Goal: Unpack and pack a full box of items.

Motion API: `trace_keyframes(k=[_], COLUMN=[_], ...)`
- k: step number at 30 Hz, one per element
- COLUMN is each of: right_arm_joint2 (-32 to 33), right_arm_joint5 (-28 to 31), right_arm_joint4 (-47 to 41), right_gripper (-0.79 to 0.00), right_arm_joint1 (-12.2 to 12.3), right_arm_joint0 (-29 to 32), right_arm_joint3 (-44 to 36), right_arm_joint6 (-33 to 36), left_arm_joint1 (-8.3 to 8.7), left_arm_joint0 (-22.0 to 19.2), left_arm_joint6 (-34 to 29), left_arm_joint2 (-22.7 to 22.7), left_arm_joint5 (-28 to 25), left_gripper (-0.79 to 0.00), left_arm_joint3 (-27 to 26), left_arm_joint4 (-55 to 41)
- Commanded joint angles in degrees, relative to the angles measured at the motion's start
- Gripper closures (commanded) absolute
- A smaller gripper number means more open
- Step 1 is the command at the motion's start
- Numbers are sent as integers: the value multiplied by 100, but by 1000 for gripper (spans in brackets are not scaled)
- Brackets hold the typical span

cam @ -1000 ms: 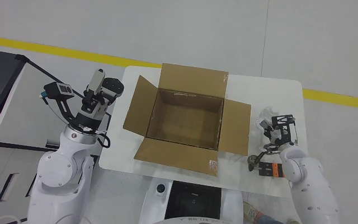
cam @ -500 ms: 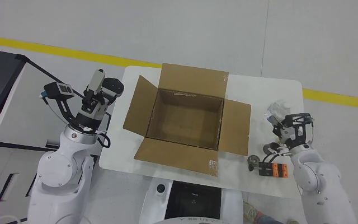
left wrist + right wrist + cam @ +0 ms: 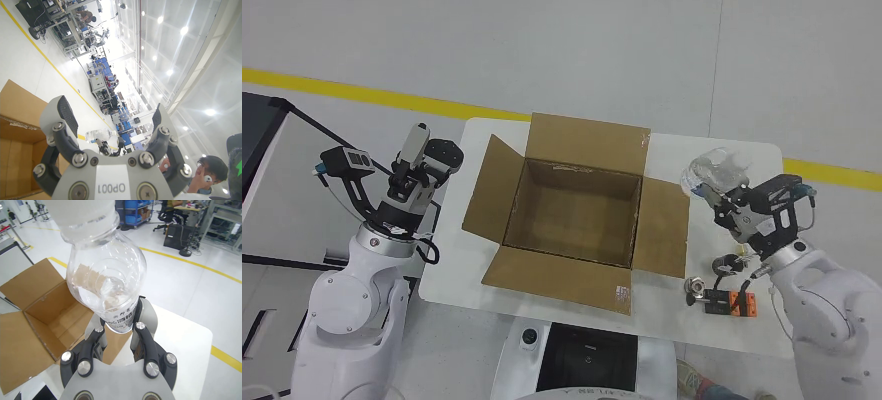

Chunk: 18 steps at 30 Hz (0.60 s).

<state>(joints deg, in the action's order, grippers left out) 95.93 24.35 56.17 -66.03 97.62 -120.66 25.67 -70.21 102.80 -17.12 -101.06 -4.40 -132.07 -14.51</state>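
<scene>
One open cardboard box (image 3: 662, 232) sits on the table (image 3: 472, 262). One clear bottle (image 3: 712, 170), held just right of the box, is clamped in the right gripper (image 3: 734, 208). The right wrist view brings out its white printed label and pale cap. The top view adds one small orange-and-black object (image 3: 729, 301) right of the box. The left gripper (image 3: 111, 115), left of the box, gapes wide.

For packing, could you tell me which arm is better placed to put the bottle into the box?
Right: the right tool grips the bottle beside the open box; the left tool is open, empty.
</scene>
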Motion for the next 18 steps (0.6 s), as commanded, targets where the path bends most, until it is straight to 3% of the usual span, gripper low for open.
trace_keyframes(k=[1, 10, 18], right_arm_joint2=[-401, -2392, -2499], right_arm_joint5=[-59, -530, -580], right_arm_joint4=[-36, -456, -516], right_gripper=[0, 0, 0], right_arm_joint1=[-12, -191, -208], right_arm_joint0=[-264, -1658, -1759], right_arm_joint3=[121, 1315, 1419], right_arm_joint6=[225, 1171, 1220], left_arm_joint1=[0, 0, 0], left_arm_joint0=[0, 0, 0], left_arm_joint6=[0, 0, 0], left_arm_joint2=[0, 0, 0], left_arm_joint5=[0, 0, 0], left_gripper=[-785, -785, -785], left_arm_joint3=[0, 0, 0], left_arm_joint4=[0, 0, 0])
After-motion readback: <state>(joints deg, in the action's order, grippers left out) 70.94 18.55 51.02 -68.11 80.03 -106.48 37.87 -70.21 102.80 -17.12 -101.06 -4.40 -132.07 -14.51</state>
